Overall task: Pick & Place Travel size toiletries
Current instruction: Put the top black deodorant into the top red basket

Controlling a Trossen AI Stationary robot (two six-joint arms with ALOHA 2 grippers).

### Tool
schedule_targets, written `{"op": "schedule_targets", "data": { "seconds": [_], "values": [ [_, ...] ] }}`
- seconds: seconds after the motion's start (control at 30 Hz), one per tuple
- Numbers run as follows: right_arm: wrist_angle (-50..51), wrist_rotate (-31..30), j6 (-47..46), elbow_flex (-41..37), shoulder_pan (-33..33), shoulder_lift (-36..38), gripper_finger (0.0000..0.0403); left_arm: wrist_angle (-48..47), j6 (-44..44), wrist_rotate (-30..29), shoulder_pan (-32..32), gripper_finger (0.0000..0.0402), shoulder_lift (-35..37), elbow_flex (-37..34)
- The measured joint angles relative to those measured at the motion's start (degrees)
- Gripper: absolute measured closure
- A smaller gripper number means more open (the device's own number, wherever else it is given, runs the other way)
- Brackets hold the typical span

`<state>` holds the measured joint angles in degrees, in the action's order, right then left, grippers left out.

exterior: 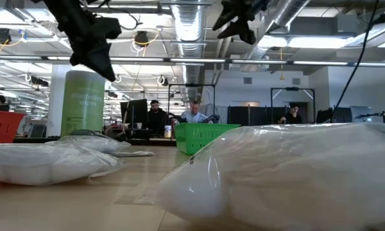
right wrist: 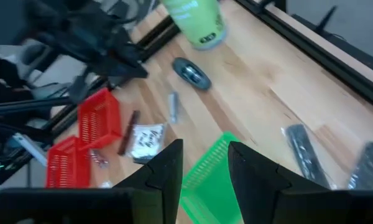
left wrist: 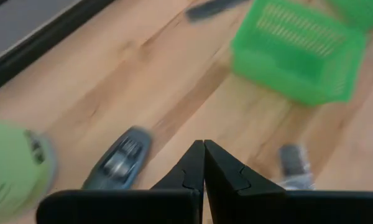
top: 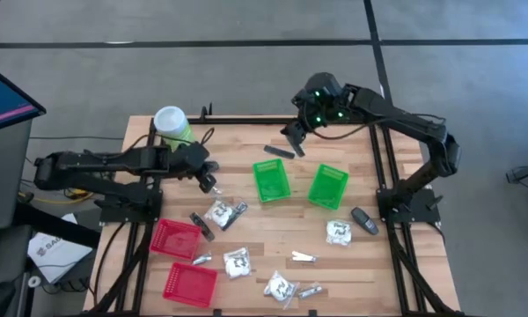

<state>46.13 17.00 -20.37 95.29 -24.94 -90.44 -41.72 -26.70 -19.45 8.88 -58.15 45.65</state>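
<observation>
The travel size toiletries lie scattered on the wooden table: white crinkly packets (top: 220, 212) (top: 238, 261) (top: 338, 232), silvery sachets (top: 303, 257), a dark grey stick (top: 277, 151) and dark oval pieces (top: 363, 220) (left wrist: 121, 158). My left gripper (top: 209, 180) (left wrist: 204, 149) is shut on nothing and hangs above the table, beside the oval piece near the green canister. My right gripper (top: 295, 141) (right wrist: 202, 168) is open and raised over the far middle of the table, above the dark stick and the left green basket (top: 272, 180). Its fingers hold nothing.
A tall light-green canister (top: 171, 126) stands at the far left. Two green baskets (top: 327, 186) sit mid-table, and two red baskets (top: 175, 238) (top: 190, 283) near the left front. A black frame (top: 246, 119) borders the table. A big white packet (exterior: 276, 173) fills the low view.
</observation>
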Motion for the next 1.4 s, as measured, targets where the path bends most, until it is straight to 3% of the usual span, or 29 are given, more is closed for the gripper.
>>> {"op": "schedule_targets", "data": {
  "seconds": [0.2,0.47,0.67,0.97,1.4],
  "values": [
    [-0.2,2.2,0.0,3.3,-0.4,-2.7,0.0282,-6.6,1.1,0.9,6.1,0.0402,-2.6,0.0],
    [-0.1,3.0,0.0,3.6,-0.2,-3.5,0.0282,-8.3,-1.9,0.4,11.4,0.0402,-14.4,0.0],
    [0.1,3.0,0.0,3.6,0.6,-3.1,0.0282,-6.5,-7.0,-5.8,11.2,0.0402,-21.8,0.0],
    [0.2,3.0,0.0,3.6,1.9,-3.1,0.0282,-4.7,-8.3,-10.7,10.2,0.0402,-22.1,0.0],
    [0.1,3.0,0.4,3.6,2.3,-3.1,0.0282,-3.1,-9.3,-7.3,9.4,0.0402,-27.6,-0.3]
  ]
}}
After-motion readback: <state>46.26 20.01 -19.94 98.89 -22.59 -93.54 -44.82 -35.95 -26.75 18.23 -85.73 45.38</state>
